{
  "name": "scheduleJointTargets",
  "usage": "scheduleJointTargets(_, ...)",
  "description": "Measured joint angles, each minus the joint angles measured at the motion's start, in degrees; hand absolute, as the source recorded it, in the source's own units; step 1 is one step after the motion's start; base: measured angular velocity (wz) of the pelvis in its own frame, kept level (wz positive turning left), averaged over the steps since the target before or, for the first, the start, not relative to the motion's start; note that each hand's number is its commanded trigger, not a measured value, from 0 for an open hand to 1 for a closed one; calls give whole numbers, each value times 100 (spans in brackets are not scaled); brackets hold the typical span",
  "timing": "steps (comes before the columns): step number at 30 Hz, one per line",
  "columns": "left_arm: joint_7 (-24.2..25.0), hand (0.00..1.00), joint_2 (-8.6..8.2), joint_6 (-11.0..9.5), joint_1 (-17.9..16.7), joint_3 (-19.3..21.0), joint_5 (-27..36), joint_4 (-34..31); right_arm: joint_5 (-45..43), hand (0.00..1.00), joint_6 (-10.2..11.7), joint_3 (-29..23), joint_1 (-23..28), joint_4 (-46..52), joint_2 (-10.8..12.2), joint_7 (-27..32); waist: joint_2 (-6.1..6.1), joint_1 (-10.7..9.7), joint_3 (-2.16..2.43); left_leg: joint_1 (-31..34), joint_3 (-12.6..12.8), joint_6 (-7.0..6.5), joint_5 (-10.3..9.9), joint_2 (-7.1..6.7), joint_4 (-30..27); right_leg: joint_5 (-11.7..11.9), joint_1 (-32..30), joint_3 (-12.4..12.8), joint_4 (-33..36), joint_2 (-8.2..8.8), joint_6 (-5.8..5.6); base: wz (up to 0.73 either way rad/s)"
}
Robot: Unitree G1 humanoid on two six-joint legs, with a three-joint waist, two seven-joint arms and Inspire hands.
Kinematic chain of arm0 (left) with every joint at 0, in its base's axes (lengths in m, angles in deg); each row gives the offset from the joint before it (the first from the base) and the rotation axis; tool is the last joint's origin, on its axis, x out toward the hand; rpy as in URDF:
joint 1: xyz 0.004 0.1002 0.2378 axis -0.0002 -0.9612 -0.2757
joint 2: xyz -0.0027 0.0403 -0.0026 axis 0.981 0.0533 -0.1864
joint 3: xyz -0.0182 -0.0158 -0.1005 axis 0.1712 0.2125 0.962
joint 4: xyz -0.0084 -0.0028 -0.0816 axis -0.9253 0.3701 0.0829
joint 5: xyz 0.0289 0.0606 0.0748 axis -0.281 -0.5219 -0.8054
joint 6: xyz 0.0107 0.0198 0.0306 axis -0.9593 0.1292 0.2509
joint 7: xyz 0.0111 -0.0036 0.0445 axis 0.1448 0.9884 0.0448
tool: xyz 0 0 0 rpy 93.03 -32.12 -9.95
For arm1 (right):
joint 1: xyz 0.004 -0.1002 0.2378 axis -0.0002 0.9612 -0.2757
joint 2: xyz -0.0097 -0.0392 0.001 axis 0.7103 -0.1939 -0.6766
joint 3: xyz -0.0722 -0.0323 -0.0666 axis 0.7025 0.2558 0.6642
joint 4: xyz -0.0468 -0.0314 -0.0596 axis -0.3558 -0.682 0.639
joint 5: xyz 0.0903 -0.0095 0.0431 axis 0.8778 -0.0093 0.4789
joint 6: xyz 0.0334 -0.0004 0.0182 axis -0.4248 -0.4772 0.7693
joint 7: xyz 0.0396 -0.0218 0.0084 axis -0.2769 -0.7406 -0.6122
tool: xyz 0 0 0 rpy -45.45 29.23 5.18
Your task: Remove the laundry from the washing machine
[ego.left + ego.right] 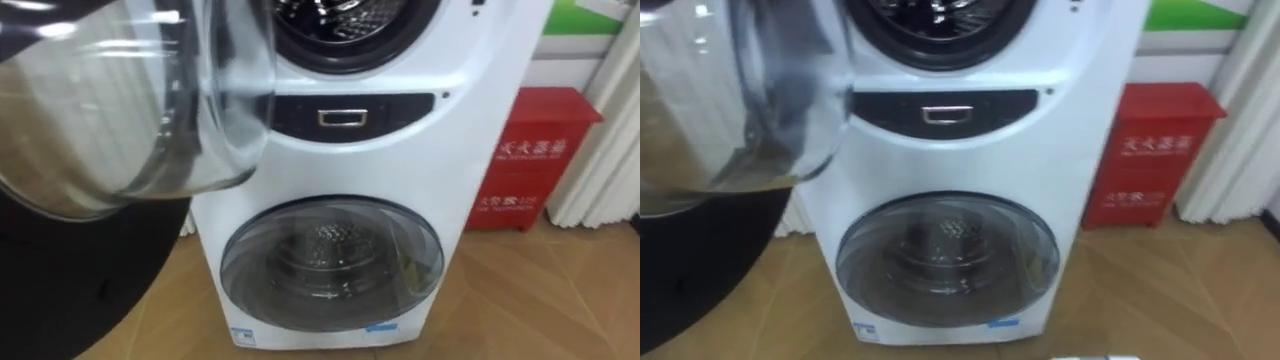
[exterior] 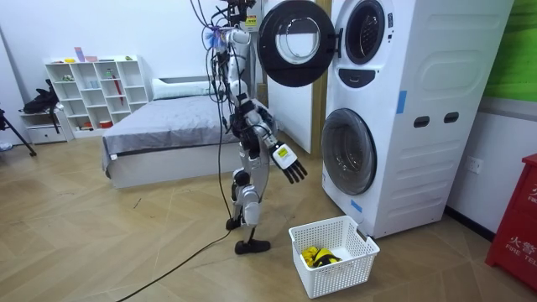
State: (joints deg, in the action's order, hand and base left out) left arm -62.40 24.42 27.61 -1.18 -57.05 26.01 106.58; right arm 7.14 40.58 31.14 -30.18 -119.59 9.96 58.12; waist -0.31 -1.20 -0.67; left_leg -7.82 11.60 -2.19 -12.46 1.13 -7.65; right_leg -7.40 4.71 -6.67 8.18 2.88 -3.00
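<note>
Washer door (image 2: 295,42) open toward robot

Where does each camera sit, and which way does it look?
Left eye view: on the robot's head, looking down at the washing machine, its open upper door close at left.
Right eye view: beside it, same scene; red cabinet at right.
Room view: across the room, side-on to the standing robot, right hand open.
Shared: all three show the closed lower door.

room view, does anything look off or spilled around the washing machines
Nothing looks damaged or spilled. The upper door hangs wide open, which fits the task; the lower door is shut, and the white basket sits upright on the floor with a yellow item inside.
</note>
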Motion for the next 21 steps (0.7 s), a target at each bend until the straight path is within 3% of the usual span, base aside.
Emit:
scheduleJointTargets(5, -1000, 0, -4, -6, 163, 533, -144, -1319, -150, 0, -5, -71, 119, 444, 142, 99, -72, 68, 23, -56, 15, 11, -7, 4, 4, 2, 51, 18, -39, -15, 4, -4)
scheduleJointTargets(6, -1171, 0, 4, 8, 239, 630, -287, -1654, -229, 0, -30, -79, 162, 454, 144, 98, -142, 103, 42, -67, 15, 17, -12, 8, 4, 5, 61, 23, -37, -19, 9, -6)
scheduleJointTargets(9, -1454, 0, 71, 8, 535, 826, -847, -2569, -425, 0, -133, -150, 293, 496, 147, 104, -179, 163, 67, -92, 8, 21, -17, 9, 9, 8, 84, 16, -35, -20, 14, 0)
scheduleJointTargets(10, -1508, 0, 110, 10, 578, 857, -988, -2778, -429, 0, -133, -158, 308, 493, 156, 105, -224, 151, 46, -93, 8, 21, -17, 9, 9, 8, 95, 23, -38, -23, 17, 0)
scheduleJointTargets(14, -1638, 0, 454, -8, 866, 931, -1724, -3896, -425, 0, -228, -179, 349, 432, 189, 95, -253, 98, 58, -80, -23, 21, -17, 4, 1, 10, 123, 21, -37, -23, 21, 1)
scheduleJointTargets(16, -1689, 0, 476, 26, 904, 927, -1900, -4380, -428, 0, -248, -177, 358, 407, 197, 71, -274, 90, 35, -84, -72, 20, -17, -3, -5, 12, 128, 3, -41, -17, 23, 12)
scheduleJointTargets(21, -1622, 0, 478, 44, 1713, 772, -1986, -5191, -444, 0, -248, -185, 226, 461, 239, -56, -305, -47, 19, -54, -85, 20, -16, 1, -5, 11, 109, -69, -41, -14, 22, 3)
